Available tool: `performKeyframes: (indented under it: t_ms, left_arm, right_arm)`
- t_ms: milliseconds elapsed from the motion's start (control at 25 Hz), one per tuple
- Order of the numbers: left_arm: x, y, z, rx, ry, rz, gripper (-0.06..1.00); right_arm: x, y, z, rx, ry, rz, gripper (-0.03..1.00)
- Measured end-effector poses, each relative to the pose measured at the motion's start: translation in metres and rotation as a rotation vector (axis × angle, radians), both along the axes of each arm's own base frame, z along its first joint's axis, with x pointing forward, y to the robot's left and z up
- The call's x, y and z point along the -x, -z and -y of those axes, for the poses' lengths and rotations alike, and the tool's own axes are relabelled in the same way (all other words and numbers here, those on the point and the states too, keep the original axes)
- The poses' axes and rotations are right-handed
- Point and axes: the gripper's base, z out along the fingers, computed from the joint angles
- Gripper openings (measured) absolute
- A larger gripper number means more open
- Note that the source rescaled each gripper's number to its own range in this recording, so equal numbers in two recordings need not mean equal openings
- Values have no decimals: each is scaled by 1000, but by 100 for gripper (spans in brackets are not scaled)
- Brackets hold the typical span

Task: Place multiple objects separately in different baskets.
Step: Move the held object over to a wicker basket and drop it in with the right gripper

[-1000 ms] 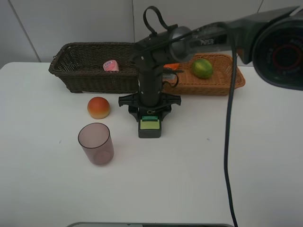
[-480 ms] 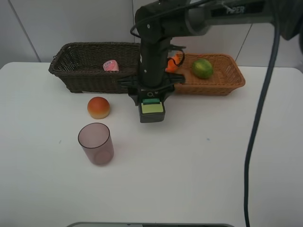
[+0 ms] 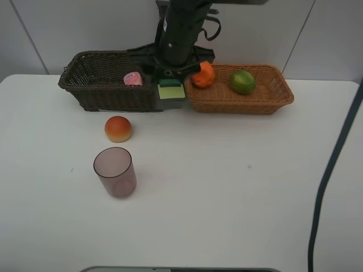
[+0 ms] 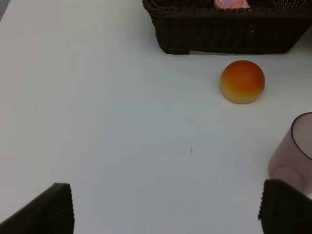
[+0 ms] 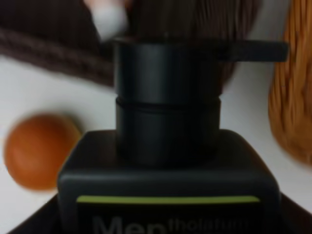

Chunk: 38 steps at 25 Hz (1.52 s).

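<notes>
Our right gripper [image 3: 171, 79] pinches the black bottle [image 3: 171, 92], just right of the dark basket [image 3: 108, 97]. Our left gripper [image 4: 168, 209] gapes empty.

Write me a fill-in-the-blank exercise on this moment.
The black bottle is held by the ____ pincer. The pink tube lies in the ____ basket. The light basket holds ____ fruits: the orange and the green fruit. The mauve cup stands ____ on the table.
Missing: right; dark; two; upright.
</notes>
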Motion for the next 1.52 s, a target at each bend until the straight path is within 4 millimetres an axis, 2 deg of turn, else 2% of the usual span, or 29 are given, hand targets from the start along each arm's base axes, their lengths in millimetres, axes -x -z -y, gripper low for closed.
performKeyframes:
  t_ms: [160, 360, 440, 680, 880, 1280, 1520]
  left_arm:
    - [0, 0, 0, 0, 0, 0, 92]
    - [0, 0, 0, 0, 0, 0, 92]
    - [0, 0, 0, 0, 0, 0, 92]
    - [0, 0, 0, 1, 0, 0, 92]
    - [0, 0, 0, 1, 0, 0, 92]
    - [0, 0, 0, 1, 0, 0, 92]
    - [0, 0, 0, 1, 0, 0, 92]
  right_arm:
    - [-14, -16, -10, -86, -66, 212, 58]
    - [-26, -22, -23, -171, -156, 406, 58]
    - [-30, -17, -29, -203, -188, 454, 58]
    - [-41, 21, -44, -236, -258, 500, 58]
    - [-46, 40, -50, -257, -299, 531, 58]
    - [-69, 66, -36, -300, -285, 565, 58]
    - [-77, 75, -30, -316, -280, 578, 58]
